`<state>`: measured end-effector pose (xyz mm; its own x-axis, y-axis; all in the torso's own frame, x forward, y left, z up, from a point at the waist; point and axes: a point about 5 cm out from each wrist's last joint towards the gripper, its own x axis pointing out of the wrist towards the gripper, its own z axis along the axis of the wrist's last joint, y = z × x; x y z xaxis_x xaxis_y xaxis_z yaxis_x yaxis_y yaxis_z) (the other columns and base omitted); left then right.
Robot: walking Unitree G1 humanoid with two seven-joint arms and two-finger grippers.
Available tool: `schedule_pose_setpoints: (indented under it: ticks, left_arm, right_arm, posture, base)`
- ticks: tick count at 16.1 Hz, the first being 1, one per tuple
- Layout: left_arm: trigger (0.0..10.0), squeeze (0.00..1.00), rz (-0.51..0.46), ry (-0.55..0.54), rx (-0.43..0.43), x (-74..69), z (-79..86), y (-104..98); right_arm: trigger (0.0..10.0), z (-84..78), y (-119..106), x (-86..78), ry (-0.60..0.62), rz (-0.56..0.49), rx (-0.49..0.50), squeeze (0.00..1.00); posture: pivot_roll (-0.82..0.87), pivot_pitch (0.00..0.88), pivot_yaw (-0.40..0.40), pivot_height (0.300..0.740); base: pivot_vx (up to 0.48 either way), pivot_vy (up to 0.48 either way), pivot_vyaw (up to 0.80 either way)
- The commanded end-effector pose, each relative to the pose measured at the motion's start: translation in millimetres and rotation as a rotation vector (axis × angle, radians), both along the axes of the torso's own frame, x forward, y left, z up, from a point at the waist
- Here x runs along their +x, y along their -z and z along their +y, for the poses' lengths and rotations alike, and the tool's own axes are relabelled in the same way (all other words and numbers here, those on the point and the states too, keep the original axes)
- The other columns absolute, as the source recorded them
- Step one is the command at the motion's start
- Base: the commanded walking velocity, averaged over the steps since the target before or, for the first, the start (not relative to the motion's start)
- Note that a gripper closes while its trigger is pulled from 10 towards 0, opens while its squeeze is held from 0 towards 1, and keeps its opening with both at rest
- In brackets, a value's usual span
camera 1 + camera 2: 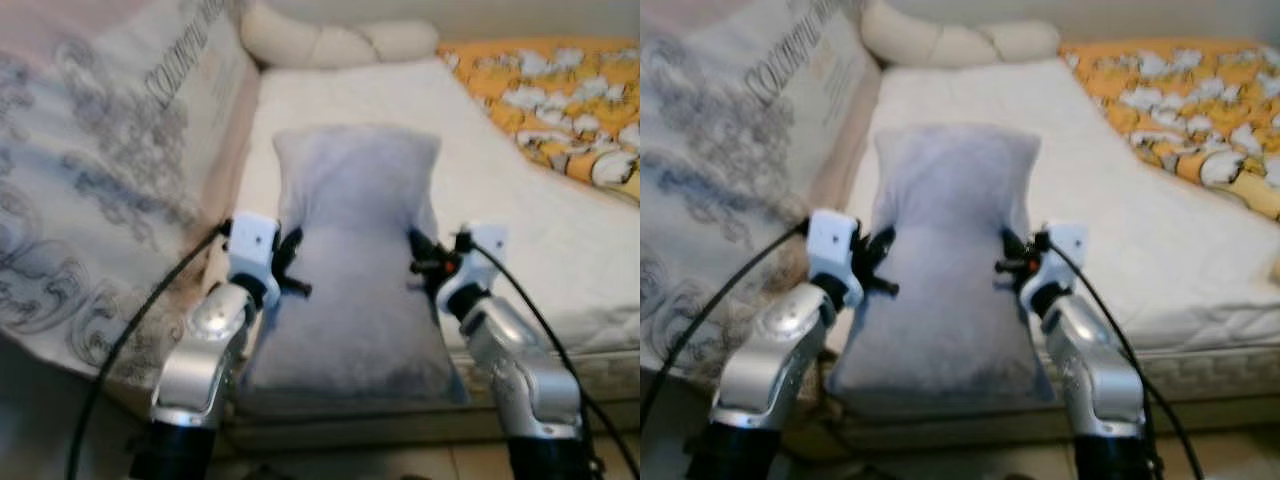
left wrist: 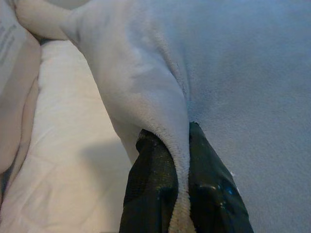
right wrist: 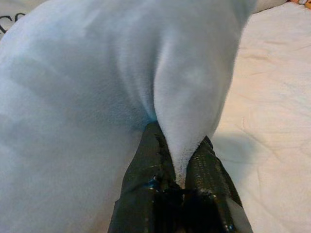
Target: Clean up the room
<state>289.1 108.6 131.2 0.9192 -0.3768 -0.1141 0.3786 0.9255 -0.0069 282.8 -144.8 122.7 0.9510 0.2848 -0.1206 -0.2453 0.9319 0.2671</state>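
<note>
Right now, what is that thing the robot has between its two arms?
On the white mattress, near its front edge, lies a pale grey-blue plush pillow. The left gripper and right gripper each pinch one side seam. Unlike the cream bolster at the head, it is soft grey and rectangular.

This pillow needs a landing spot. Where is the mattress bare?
Bare white mattress lies between the pale grey plush pillow and the orange flowered blanket. The left side is crowded: the patterned beige bedspread presses close.
</note>
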Motion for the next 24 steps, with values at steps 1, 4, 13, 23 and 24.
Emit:
schedule_pose_setpoints:
  ticks: [1,4,13,23,24]
  left_arm:
    - [10.0,0.00,-0.029,-0.059,0.001,2.0,12.7,-8.1]
    - [10.0,0.00,-0.047,-0.061,0.030,2.0,16.3,-9.0]
    - [10.0,0.00,-0.045,-0.075,0.052,4.0,21.2,-12.3]
    - [10.0,0.00,-0.036,-0.065,0.062,3.0,22.5,-11.5]
    - [10.0,0.00,-0.035,-0.065,0.063,2.7,23.4,-11.5]
  right_arm:
    - [10.0,1.1,-5.8,1.3,0.003,-0.016,0.029,0.00]
    - [10.0,5.7,-4.6,0.9,-0.025,0.000,0.046,0.00]
    - [10.0,5.1,-1.8,8.6,-0.018,0.021,0.003,0.00]
    - [10.0,11.2,2.9,7.9,-0.043,0.036,0.003,0.00]
    - [10.0,14.1,2.9,7.8,-0.068,0.030,-0.030,0.00]
  posture:
    - [0.00,0.000,0.053,0.740]
    - [0.00,0.000,0.049,0.740]
    - [0.02,0.000,0.046,0.740]
    - [0.03,0.000,0.044,0.740]
    - [0.03,0.000,0.043,0.740]
  base:
    - [0.000,0.000,0.00]
    - [0.000,0.000,0.00]
    - [0.264,0.000,0.20]
    - [0.266,0.000,0.00]
    - [0.266,0.000,0.00]
